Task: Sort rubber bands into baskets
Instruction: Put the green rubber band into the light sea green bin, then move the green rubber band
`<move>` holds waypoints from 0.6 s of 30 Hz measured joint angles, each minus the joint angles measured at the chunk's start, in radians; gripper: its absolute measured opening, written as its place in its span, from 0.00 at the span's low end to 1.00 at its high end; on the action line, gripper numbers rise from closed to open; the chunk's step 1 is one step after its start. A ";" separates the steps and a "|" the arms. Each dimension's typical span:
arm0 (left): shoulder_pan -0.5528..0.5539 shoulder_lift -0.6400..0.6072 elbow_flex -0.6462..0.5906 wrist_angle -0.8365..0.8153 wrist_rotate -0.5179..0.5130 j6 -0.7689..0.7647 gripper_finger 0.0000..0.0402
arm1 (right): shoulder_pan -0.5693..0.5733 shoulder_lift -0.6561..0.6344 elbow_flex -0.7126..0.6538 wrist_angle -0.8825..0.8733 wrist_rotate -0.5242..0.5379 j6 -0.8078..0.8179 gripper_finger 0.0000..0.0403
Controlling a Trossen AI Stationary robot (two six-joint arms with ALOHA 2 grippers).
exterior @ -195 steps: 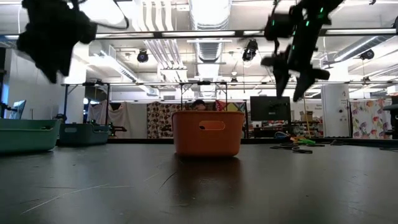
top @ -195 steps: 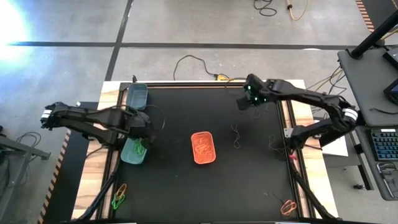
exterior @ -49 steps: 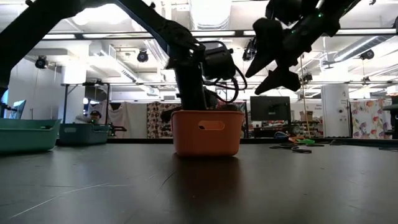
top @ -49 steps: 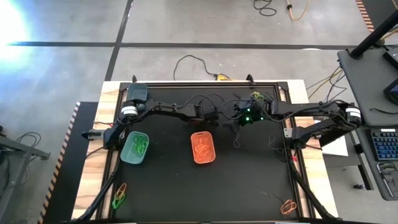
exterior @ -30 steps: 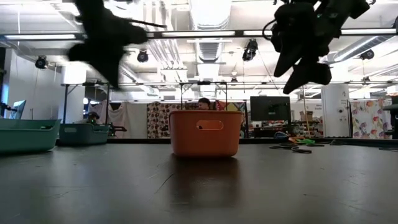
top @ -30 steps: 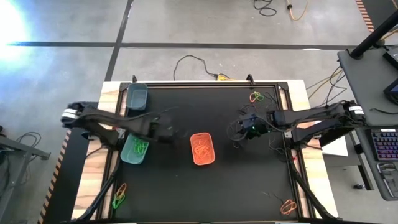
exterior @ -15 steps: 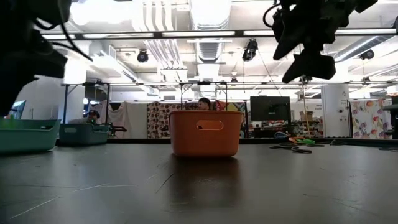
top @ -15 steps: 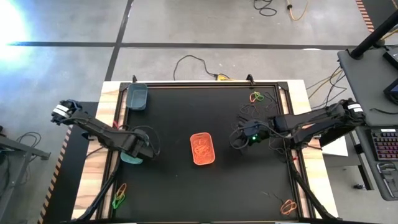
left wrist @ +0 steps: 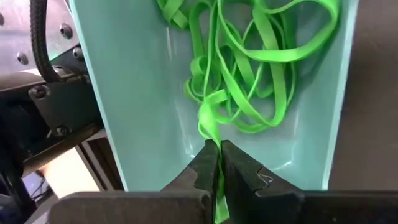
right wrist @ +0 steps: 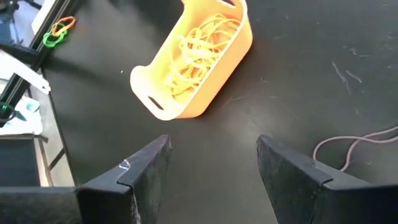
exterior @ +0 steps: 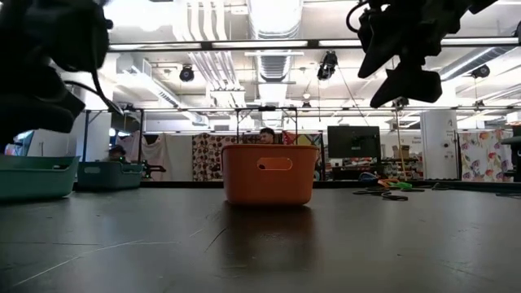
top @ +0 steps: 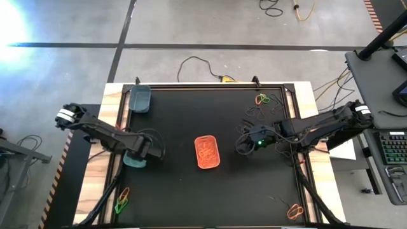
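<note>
**Over the teal basket, fingers pinch a green band**

Between the left gripper's (left wrist: 216, 168) two dark fingers (left wrist: 200, 167), pressed together, a bright green rubber band (left wrist: 210, 118) is pinched at one end; its flat ribbon runs away from the tips into a tangle of green rubber bands (left wrist: 261, 68) lying in the light teal-green basket (left wrist: 140, 106). That basket is smooth, glossy plastic with rounded walls, near the counter's left edge (top: 133, 160), mostly hidden beneath the left gripper (top: 141, 147) in the high view.

The right gripper (right wrist: 208, 168) hovers over the right half of the black counter (top: 254, 184), its fingers (right wrist: 146, 168) spread wide and holding nothing. Ahead of them sits the orange basket (right wrist: 189, 59), a shallow rounded rectangle with a slot handle, filled with thin orange loops (right wrist: 196, 46). In the high view this basket (top: 207, 152) stands at the counter's centre, long axis running from far edge to near edge. A thin brown band (right wrist: 351, 146) lies loose on the matte surface beside the right gripper.

The dark grey-teal basket (top: 139, 99) sits at the far left corner, long axis the same way. Loose orange and green bands lie by the far right corner (top: 261, 98), the near left corner (top: 122, 199) and the near right corner (top: 294, 210).
</note>
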 joint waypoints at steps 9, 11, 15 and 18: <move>0.171 0.040 0.001 0.011 -0.022 0.234 0.11 | -0.026 0.001 0.000 -0.015 -0.007 -0.001 0.56; 0.191 0.038 -0.001 0.013 -0.012 0.268 0.17 | -0.026 0.001 0.000 -0.015 -0.008 -0.004 0.56; 0.210 0.036 -0.001 0.011 0.017 0.327 0.31 | -0.027 0.001 0.000 -0.015 -0.008 -0.014 0.56; 0.217 0.035 0.002 0.006 0.040 0.354 0.42 | -0.043 0.001 0.000 -0.016 -0.027 -0.025 0.56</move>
